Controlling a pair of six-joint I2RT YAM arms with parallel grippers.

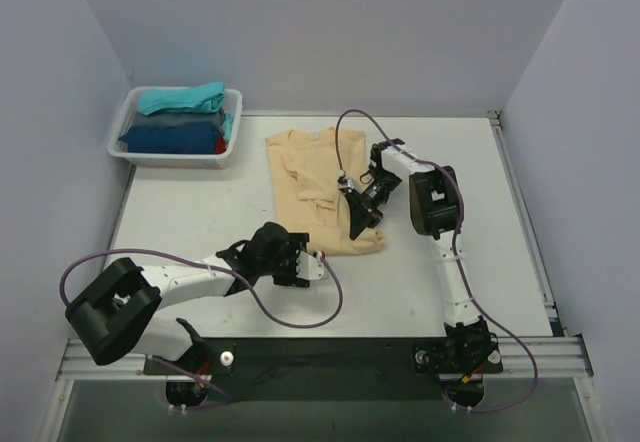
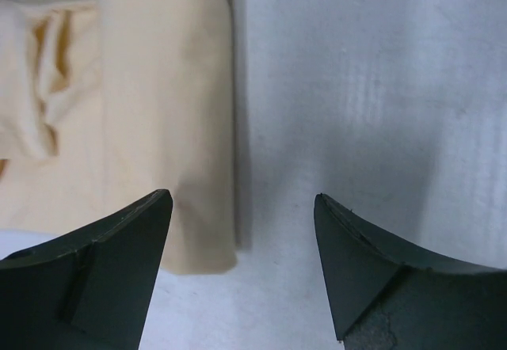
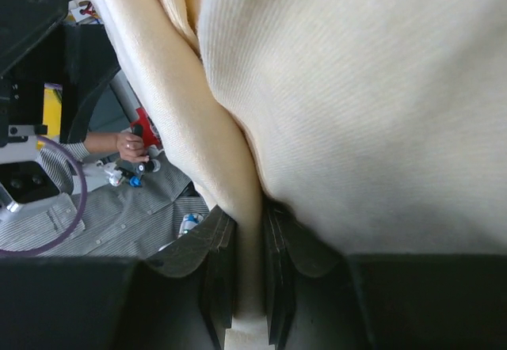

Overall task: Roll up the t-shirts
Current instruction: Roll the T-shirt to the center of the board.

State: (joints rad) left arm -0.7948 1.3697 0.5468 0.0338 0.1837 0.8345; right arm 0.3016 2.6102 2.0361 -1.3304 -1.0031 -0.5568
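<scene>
Item 1, the work piece. The tan t-shirt (image 1: pixel 305 172) lies on the white table (image 1: pixel 440 292) with its collar end away from the arm bases. It is partly folded lengthwise, with rumpled folds down its middle and a fairly straight near hem.

Item 2, the right gripper (image 1: pixel 362 224). It sits at the shirt's near right corner. In the right wrist view the right gripper (image 3: pixel 248 243) has its jaws drawn almost together, pinching a narrow fold of the tan t-shirt (image 3: pixel 356 104) between the pads. The cloth rises from the pinch and fills most of that view, but this corner is still down at the table.

Item 3, the left gripper (image 1: pixel 320 266). It stands just beside the shirt's near hem, toward the hem's left half. In the left wrist view the left gripper (image 2: pixel 242 199) has its jaws spread wide with nothing between them. The tan t-shirt (image 2: pixel 158 112) shows a folded edge and corner just ahead of one finger, and bare table lies ahead of the other. Whether the fingertips touch the table cannot be judged from this angle.

Item 4, other stock. A white mesh basket (image 1: pixel 128 149) stands near the shirt's far left corner, not touching it. It holds a teal bundle (image 1: pixel 180 99) on top and a dark blue bundle (image 1: pixel 165 139) beneath. A sliver of a red bundle (image 1: pixel 221 146) shows at the end nearest the shirt
</scene>
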